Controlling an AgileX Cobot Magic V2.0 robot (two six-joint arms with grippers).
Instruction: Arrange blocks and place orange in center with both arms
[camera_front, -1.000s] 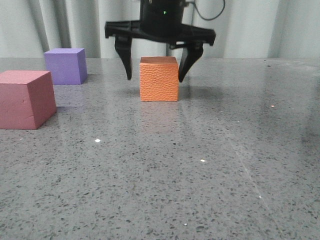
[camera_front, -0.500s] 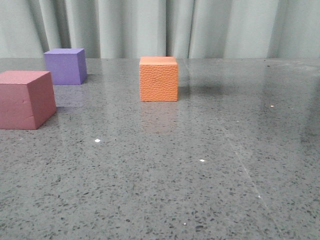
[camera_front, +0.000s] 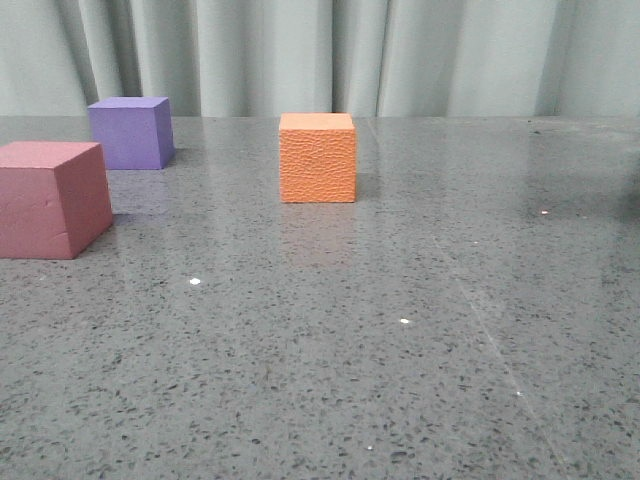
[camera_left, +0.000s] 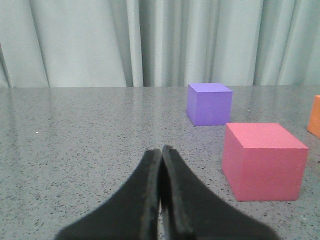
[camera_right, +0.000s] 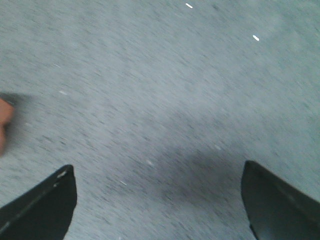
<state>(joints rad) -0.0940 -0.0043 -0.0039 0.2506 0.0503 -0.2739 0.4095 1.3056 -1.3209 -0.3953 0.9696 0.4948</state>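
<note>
The orange cube (camera_front: 317, 157) with a pebbled face stands on the grey table near the middle, far from the camera. The purple cube (camera_front: 130, 132) stands at the far left and the dusty pink cube (camera_front: 52, 198) nearer at the left edge. No gripper shows in the front view. In the left wrist view my left gripper (camera_left: 162, 150) is shut and empty, low over the table, with the pink cube (camera_left: 264, 161), the purple cube (camera_left: 209, 103) and an edge of the orange cube (camera_left: 315, 116) apart from it. In the blurred right wrist view my right gripper (camera_right: 158, 172) is wide open over bare table.
The grey speckled table (camera_front: 400, 330) stretches across the front view. A pale curtain (camera_front: 320, 55) hangs behind its far edge. A sliver of orange-pink (camera_right: 4, 122) shows at the edge of the right wrist view.
Earlier an open gripper straddled the orange cube from above. It has left the front view; its shadow beside the cube has faded. The cubes have not moved.
</note>
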